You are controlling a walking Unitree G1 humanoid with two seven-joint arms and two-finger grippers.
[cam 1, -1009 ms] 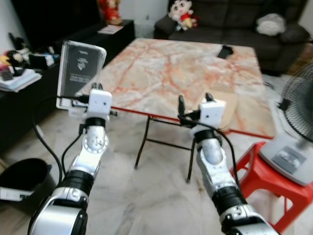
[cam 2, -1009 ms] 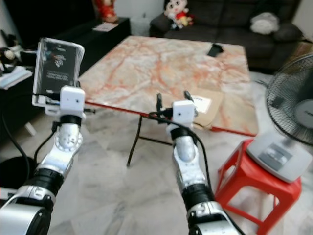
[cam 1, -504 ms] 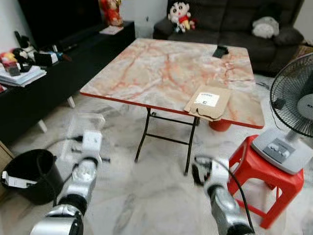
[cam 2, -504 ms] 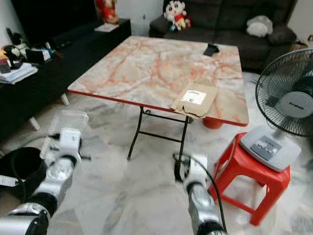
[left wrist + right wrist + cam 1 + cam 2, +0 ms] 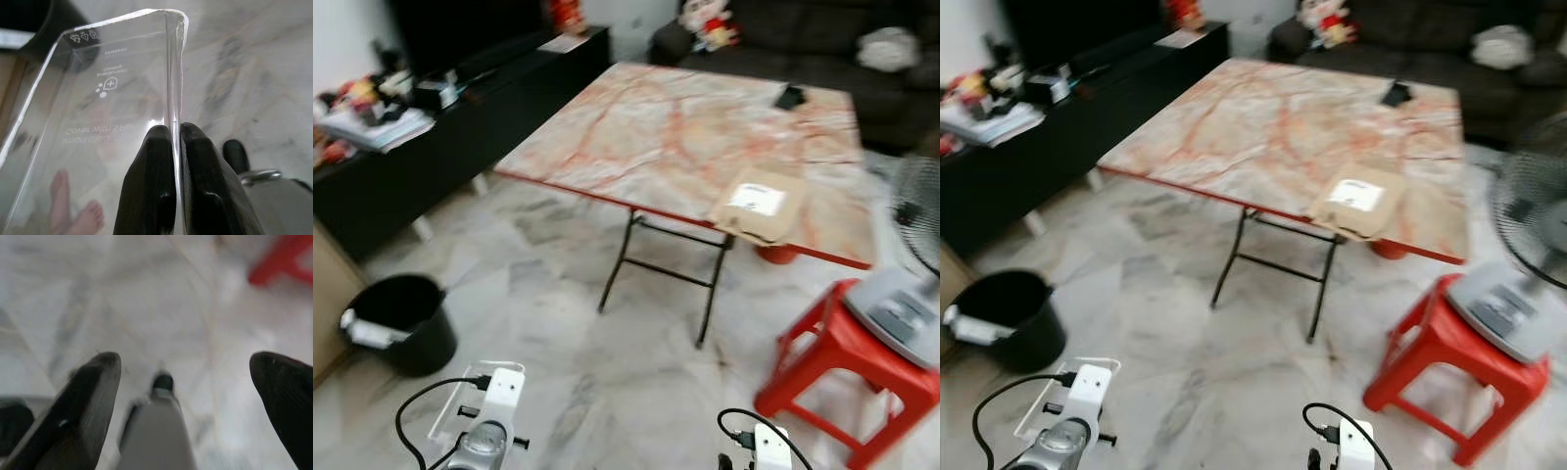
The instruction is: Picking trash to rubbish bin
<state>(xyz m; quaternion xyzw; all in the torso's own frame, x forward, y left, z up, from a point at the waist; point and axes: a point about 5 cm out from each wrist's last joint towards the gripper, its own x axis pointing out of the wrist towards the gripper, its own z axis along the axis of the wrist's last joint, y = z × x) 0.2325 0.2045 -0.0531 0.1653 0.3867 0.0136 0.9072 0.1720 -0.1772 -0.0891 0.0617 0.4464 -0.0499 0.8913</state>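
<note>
Risk of slip: your left gripper (image 5: 176,142) pinches only one thin wall of the clear plastic box with printed lettering (image 5: 102,107). That wall looks slick and springy, so a quick swing of the arm could probably let it slide out before you reach the bin.
Risk of a miss: the round black rubbish bin (image 5: 401,323) stands on the pale marble floor (image 5: 607,382) to your far left, well apart from the box. Let go early and the box will likely land on the floor.
Blur: the head views are smeared, so judge the bin's mouth with care before you release.
Box and fingers: the two black fingers (image 5: 146,186) are pressed together on the box's edge, one on each side, with the rest of the box reaching beyond the tips. In the head view it sits low at the near left (image 5: 475,411).
Right gripper (image 5: 183,396): its fingers are spread wide and hold nothing, above bare floor.
Left on the table: a flat brown cardboard packet (image 5: 759,201) lies near the right edge of the orange-veined marble folding table (image 5: 675,127).
</note>
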